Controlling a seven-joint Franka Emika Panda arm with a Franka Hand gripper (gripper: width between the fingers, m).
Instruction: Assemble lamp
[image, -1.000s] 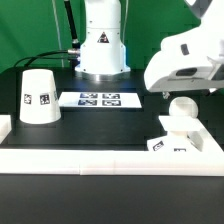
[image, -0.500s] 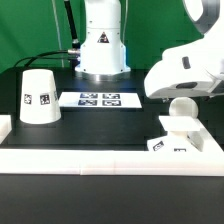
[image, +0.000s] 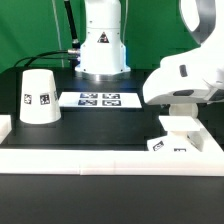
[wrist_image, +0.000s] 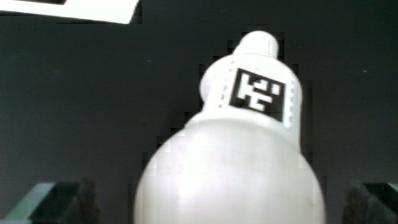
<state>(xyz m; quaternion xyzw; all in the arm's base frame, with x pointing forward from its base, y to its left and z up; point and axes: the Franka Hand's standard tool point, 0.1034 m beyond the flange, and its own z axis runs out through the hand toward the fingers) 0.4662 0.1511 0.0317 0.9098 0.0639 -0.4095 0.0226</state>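
Observation:
The white lamp base (image: 172, 136) with its tags stands at the exterior view's right near the front. My gripper (image: 182, 106) has come down over the ball bulb, which the hand partly hides in that view. In the wrist view the rounded white bulb (wrist_image: 240, 175) fills the space between my two dark fingers (wrist_image: 50, 200), and its tagged neck (wrist_image: 260, 92) lies just beyond it. The gripper (wrist_image: 214, 205) is open, with a gap on each side of the bulb. The tapered shade (image: 40, 97) stands mouth-down at the exterior view's left.
The marker board (image: 98, 99) lies flat at mid-table in front of the robot's pedestal (image: 100, 45). A raised white border (image: 100, 160) runs along the front edge, with a white block (image: 5, 126) at the exterior view's left.
The arm has lowered toward the bulb. The bulb showed below the hand before and is now partly covered by it in the exterior view. Shade and base have not moved.

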